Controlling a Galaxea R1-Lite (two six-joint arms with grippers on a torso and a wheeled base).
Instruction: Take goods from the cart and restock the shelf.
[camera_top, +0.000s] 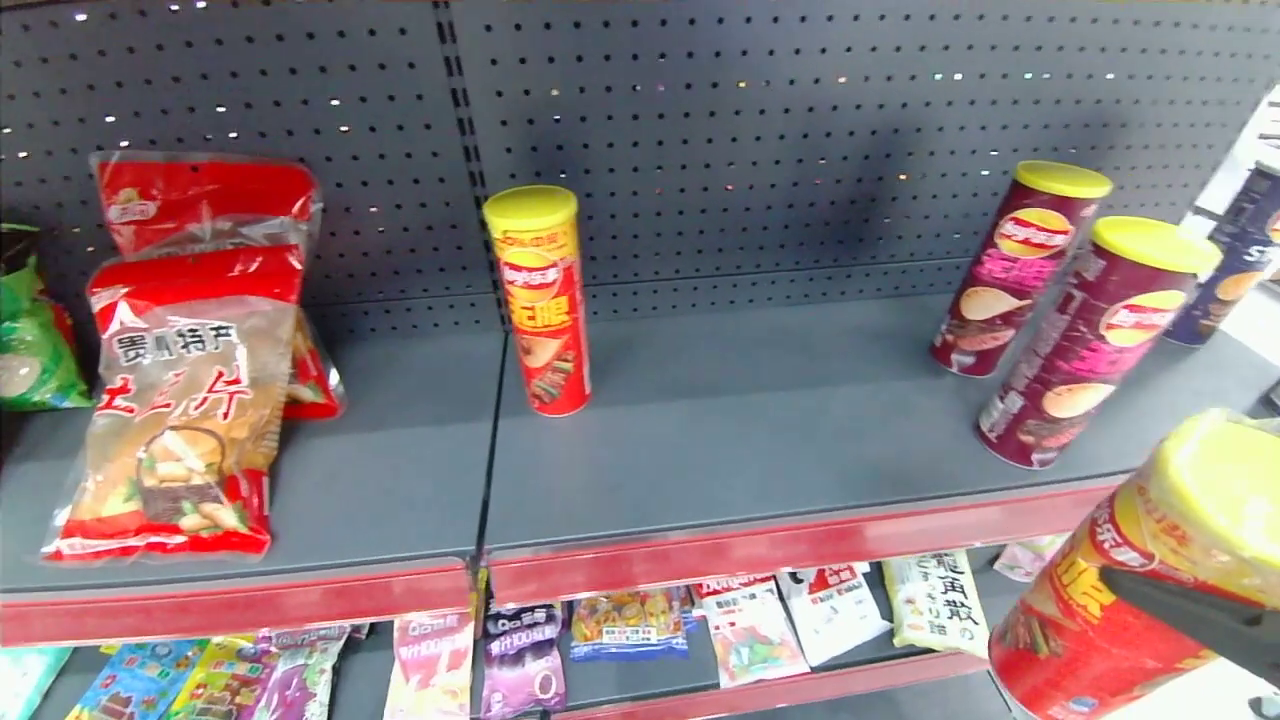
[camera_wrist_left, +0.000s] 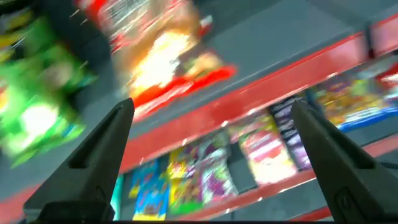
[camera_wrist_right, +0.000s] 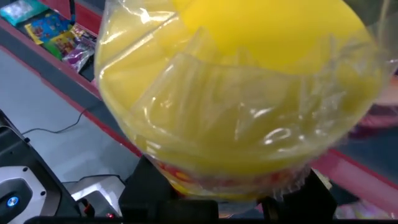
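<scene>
Gripping the red chip can (camera_top: 1120, 570) with yellow lid, your right end effector (camera_wrist_right: 230, 202) sits at the right, before the shelf (camera_top: 750, 440) edge, can tilted, your left end effector (camera_wrist_left: 211, 106) spread wide, empty, facing the shelf front.

A shop: pegboard-backed shelf (camera_top: 700, 420) stocked with chip cans (camera_top: 540, 300) and snack bags (camera_top: 180, 420).

I have a dark grey pegboard wall (camera_top: 800, 150) across the upper half of the head view, with pinpoints of light (camera_top: 957, 76) glinting through its holes. Below it lies the grey shelf (camera_top: 760, 440), with a red strip (camera_top: 780, 545) along its front edge. The right wrist view gives me a pale grey floor (camera_wrist_right: 43, 99) with a thin black cable (camera_wrist_right: 56, 127) lying on it.
</scene>
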